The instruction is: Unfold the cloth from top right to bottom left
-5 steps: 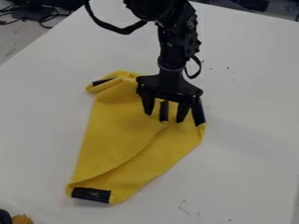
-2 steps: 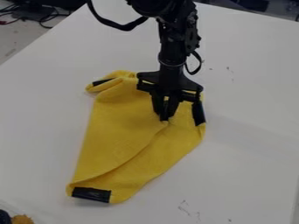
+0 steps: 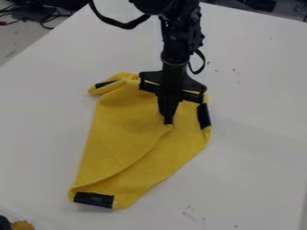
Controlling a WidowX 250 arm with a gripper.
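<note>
Camera view, from the left: dark cables lie on the floor past the upper left edge of the white table, and in the bottom left corner a rounded dark thing sits just beside a fuzzy orange-brown thing, both cut off by the frame. Next comes the yellow cloth, flat on the table around the middle, its long body slanting down to the lower left. Its upper left end is bunched into a small fold with a black strip on it; down at the bottom end sits a wider black strip. A curved fold line runs through the lower half, up and rightward to the fingertips. There the black gripper hangs down over the upper right part of the cloth, its two fingers pressed together with the cloth lying under their tips. The arm comes in from the top edge, above it. Farther right, another black strip runs along the cloth's right edge, just beside the gripper.
</note>
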